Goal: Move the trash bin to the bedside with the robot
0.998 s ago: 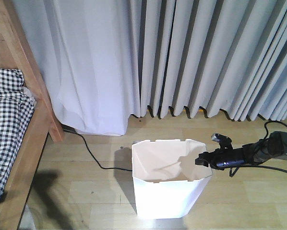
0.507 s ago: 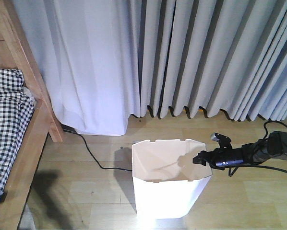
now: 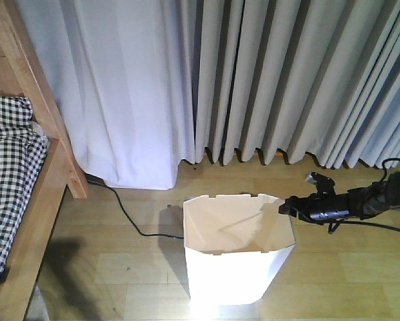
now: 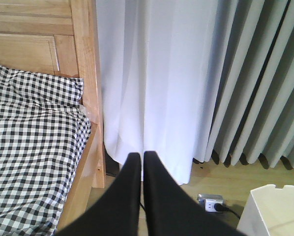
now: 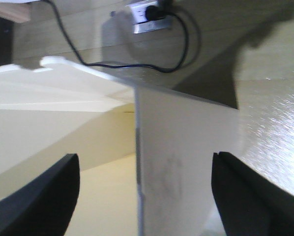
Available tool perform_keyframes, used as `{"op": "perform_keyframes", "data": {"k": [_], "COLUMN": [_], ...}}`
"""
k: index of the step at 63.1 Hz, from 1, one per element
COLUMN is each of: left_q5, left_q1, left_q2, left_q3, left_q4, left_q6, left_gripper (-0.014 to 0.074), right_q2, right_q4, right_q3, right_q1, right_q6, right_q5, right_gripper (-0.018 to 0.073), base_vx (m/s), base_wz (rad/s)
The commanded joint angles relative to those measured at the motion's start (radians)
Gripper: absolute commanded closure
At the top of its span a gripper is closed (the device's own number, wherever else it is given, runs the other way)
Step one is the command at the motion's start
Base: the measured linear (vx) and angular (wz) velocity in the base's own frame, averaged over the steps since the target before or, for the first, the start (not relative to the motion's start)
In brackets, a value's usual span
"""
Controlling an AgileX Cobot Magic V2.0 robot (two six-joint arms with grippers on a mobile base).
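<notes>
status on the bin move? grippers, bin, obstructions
Right gripper open, straddling the trash bin rim, no grip. Left gripper shut, holding nothing. Bin upright, apart from the bed. Black cable on floor between them.

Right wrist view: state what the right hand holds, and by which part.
Nothing is held. The right hand is open, its fingers straddling the rim wall of the white plastic faceted trash bin without closing on it.
</notes>
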Motion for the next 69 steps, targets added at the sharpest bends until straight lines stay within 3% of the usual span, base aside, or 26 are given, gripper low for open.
{"op": "perform_keyframes", "data": {"k": [1, 11, 21, 28, 35, 50, 69], "left_q5": [-0.066, -0.066, -0.066, -0.066, -0.066, -0.066, -0.066], "left_q1": [-0.003, -0.003, -0.003, -0.003, -0.003, -0.003, -0.003], "left_q2": [-0.014, -0.014, -0.014, -0.014, -0.014, -0.014, -0.014], "left_q3": [0.003, 0.003, 0.003, 0.003, 0.003, 0.003, 0.003], "left_q4": [-0.002, -0.002, -0.002, -0.002, -0.002, -0.002, -0.002], "left_q6": [-0.004, -0.004, -0.004, -0.004, -0.004, -0.004, -0.004], "left_gripper": [0.0603, 0.0603, 0.0603, 0.0603, 0.0603, 0.0603, 0.0603], "right_q2": [-0.113, -0.231, -0.416, -0.595, -0.767, -1.205, -1.827], "right_q4": [0.043, 0.109, 0.229, 0.310, 0.332, 0.322, 0.326], "right_q3": [0.067, 0.265, 0.485, 0.658, 0.787, 1.004, 1.189], "right_q1": [0.000, 0.000, 0.000, 0.000, 0.000, 0.000, 0.000], "right_q6": [-0.048, -0.272, -0.348, -0.462, -0.551, -0.559, -0.547], "right_q5": [-0.055, -0.066, -0.087, -0.148, -0.198, -0.314, -0.325], "right_gripper": [0.0014, 0.0014, 0.0017, 0.0017, 0.0017, 0.0017, 0.0017], "base_vx": [0.00, 0.00, 0.00, 0.00, 0.00, 0.00, 0.00], "base_wz": [0.00, 0.00, 0.00, 0.00, 0.00, 0.00, 0.00]}}
